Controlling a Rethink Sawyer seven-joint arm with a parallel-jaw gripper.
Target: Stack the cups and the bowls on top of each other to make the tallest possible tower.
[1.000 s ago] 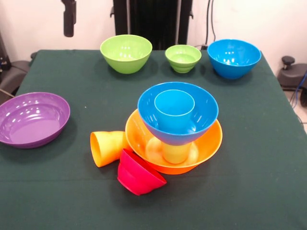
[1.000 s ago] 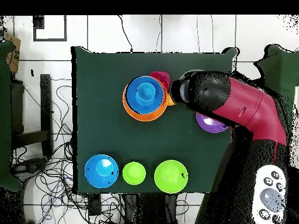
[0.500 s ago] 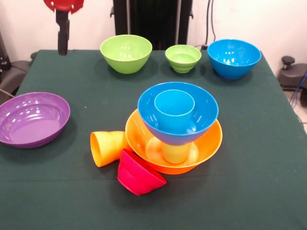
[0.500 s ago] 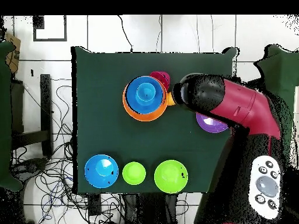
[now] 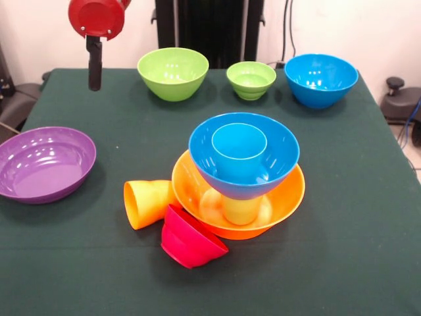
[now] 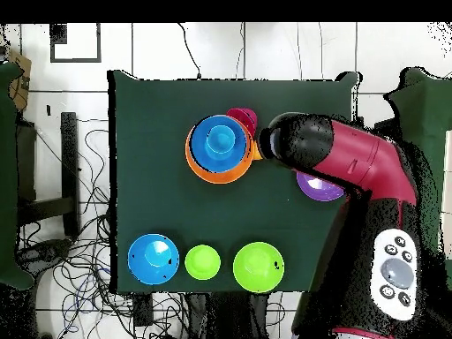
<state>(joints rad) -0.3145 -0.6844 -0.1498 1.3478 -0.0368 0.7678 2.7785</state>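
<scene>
glossy plastic bowls [image 5: 173, 72], glossy plastic cups [image 5: 239, 158], matt cloth table [image 5: 355, 197]

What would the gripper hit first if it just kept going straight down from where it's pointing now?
Probably the bare green table near its far corner, just beyond the purple bowl. The gripper hangs pointing down with nothing visible beneath it, though depth is unclear, so it might meet the bowl's far rim instead.

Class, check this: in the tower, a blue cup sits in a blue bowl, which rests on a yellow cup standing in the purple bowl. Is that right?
Not quite. The front view shows the yellow cup standing in the big orange bowl, not the purple bowl, which lies apart. The blue cup in the blue bowl is right.
</scene>
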